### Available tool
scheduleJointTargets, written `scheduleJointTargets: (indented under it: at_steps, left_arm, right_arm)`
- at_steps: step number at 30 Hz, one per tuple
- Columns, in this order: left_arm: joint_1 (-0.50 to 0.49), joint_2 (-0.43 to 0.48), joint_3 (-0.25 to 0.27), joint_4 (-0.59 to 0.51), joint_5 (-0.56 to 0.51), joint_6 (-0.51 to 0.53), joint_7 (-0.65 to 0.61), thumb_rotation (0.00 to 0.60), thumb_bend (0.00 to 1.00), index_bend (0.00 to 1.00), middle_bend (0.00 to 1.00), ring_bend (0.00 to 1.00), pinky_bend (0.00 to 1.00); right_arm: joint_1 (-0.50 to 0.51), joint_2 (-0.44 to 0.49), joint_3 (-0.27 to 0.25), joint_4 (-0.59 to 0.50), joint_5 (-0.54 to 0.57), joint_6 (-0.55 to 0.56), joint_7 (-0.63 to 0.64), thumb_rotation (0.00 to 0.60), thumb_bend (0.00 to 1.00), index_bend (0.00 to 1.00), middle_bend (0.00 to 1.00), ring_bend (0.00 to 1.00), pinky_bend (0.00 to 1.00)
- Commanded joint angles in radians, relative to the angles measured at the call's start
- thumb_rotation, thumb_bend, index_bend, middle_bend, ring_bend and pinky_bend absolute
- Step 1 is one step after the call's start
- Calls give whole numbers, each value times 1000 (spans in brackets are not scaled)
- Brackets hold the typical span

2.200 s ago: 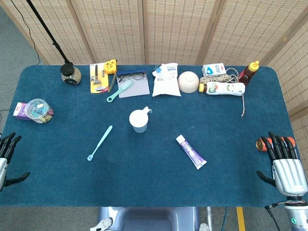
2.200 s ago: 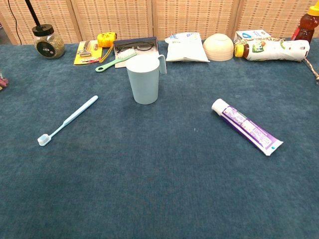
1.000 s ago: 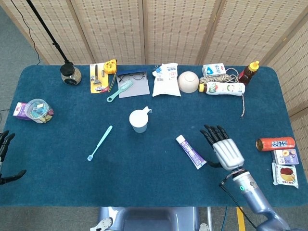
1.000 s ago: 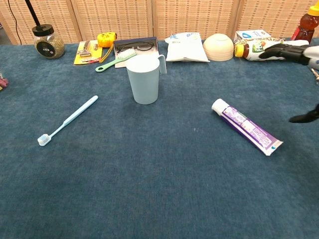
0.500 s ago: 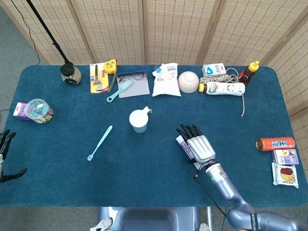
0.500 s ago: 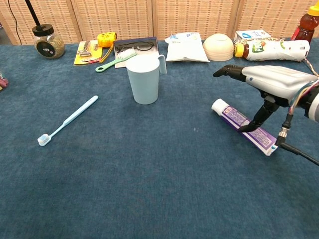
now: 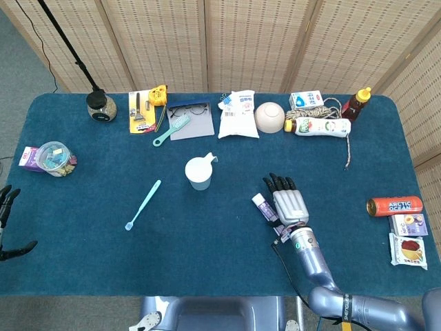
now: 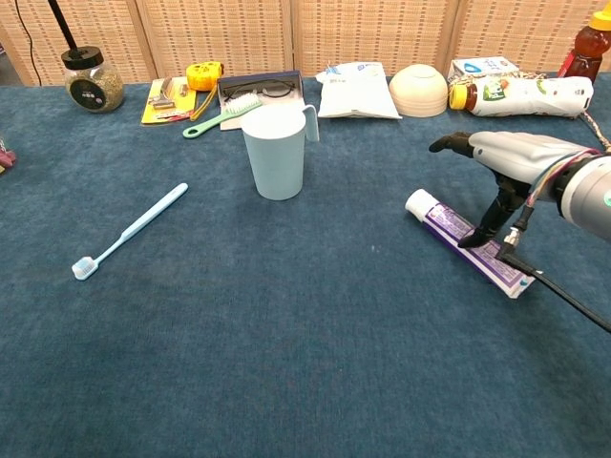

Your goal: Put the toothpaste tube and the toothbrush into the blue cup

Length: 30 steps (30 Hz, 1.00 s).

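the blue table (image 7: 83, 207) carries it all. the right hand (image 7: 289, 205) hovers flat over the toothpaste (image 8: 458, 232), fingers stretched out, thumb hanging down to touch the tube, gripping nothing. the left hand (image 7: 5, 221) sits off the table's left edge, fingers apart, empty. the cup (image 8: 275, 151) stands upright mid-table, the toothbrush (image 8: 132, 230) lying well left of it.
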<state>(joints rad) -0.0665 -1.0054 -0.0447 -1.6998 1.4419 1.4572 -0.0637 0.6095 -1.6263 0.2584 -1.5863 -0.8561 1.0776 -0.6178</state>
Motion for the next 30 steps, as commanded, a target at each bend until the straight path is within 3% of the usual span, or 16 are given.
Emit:
scheduleJointTargets:
  at_steps: [1,5,13,21,23,30]
  left_arm:
    - [0,1,0,0,-1,-2,-2,600,0,0,0,0,0]
    - [-3,1,-1,-2,-4,-6,1,600,0,0,0,0,0]
    - [-2,1,-2,-4,-8,-6,2,600,0,0,0,0,0]
    - [-3,1,-3,-4,-11,-9,0,600,0,0,0,0,0]
    - [-2,1,-3,-5,-11,-9,1,600,0,0,0,0,0]
    - [-1,1,-4,-6,-15,-8,0,600,0,0,0,0,0]
  right_arm:
    - [9,-33,9,4,38,47,-25,600,0,121,151,161,323]
    - [22,-59,22,-5,97,77,-57,600,0,206,229,248,439]
    - [70,-101,58,3,239,101,-133,600,0,230,249,267,473]
    - [88,-157,58,87,220,117,-83,600,6,330,350,416,568]
    - [89,-161,55,100,216,112,-74,600,48,363,379,443,578]
    - [78,-168,44,119,146,115,-1,600,341,531,532,594,704]
